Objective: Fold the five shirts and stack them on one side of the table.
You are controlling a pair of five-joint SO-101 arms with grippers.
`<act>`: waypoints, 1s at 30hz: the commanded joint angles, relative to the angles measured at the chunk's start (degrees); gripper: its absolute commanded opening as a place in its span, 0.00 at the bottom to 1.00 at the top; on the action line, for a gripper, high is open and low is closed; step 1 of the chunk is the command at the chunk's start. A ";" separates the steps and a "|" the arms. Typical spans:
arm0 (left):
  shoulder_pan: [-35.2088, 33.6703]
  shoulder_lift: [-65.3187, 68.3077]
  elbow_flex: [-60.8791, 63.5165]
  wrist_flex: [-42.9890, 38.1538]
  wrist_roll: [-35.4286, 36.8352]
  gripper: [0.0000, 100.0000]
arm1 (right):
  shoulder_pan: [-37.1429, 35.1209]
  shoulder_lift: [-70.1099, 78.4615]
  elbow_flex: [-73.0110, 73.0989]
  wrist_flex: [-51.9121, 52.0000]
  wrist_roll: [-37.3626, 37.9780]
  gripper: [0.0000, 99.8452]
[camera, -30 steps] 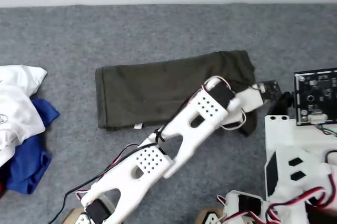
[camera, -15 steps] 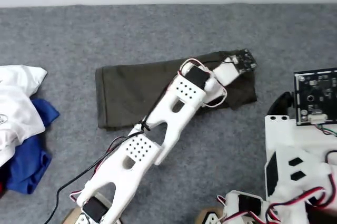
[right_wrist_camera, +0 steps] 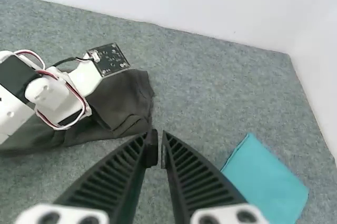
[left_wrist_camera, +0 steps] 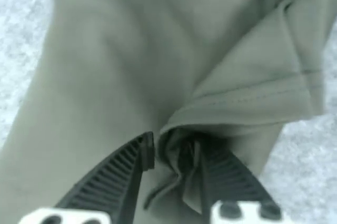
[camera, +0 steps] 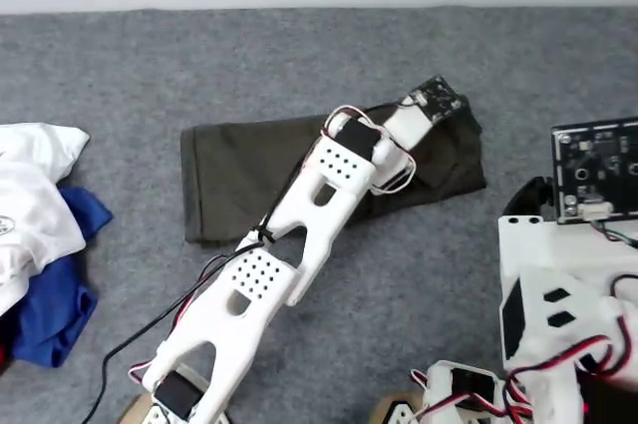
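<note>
Looking down from the high view, you see the olive shirt (camera: 249, 170) lying as a long folded strip across the middle of the grey counter (camera: 150, 65). Your left arm (camera: 299, 234) stretches diagonally over it to its right end. A white shirt (camera: 30, 185) and a blue shirt (camera: 50, 304) sit heaped at the counter's left edge, well apart from the olive one. Your right arm (camera: 558, 314) stands by the right edge.

In the left wrist view, the left fingers (left_wrist_camera: 118, 174) are spread around a bunched fold of the olive shirt, with a hemmed flap doubled over just beyond them.

In the right wrist view, the right fingers (right_wrist_camera: 121, 174) are drawn together with nothing between them. They hang above bare counter, and a teal cloth (right_wrist_camera: 266, 179) lies flat nearby.
</note>
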 commanded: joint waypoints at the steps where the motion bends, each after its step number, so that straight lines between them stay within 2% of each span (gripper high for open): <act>1: -1.93 -1.32 -1.27 -1.23 0.44 0.14 | 0.75 -0.13 0.09 2.24 -0.18 0.03; 9: -4.04 -1.14 -1.27 -1.49 0.88 0.13 | 0.75 -0.13 0.18 2.24 -0.18 0.03; 14: -6.07 -1.14 -1.27 -1.23 0.88 0.09 | 0.75 -0.13 0.18 2.24 -0.18 0.03; 19: -4.31 -1.58 -2.33 -0.79 0.88 0.09 | 0.75 -0.13 0.18 2.24 -0.18 0.03; 25: -0.26 -1.58 -11.91 6.15 0.88 0.09 | 0.75 -0.13 0.18 2.33 -0.18 0.03; 28: -0.70 -1.76 -18.24 9.49 0.88 0.09 | 0.75 -0.13 0.18 2.33 -0.18 0.03; 30: -2.37 -4.48 -17.27 11.69 0.79 0.09 | 0.75 -0.13 0.18 2.33 -0.18 0.03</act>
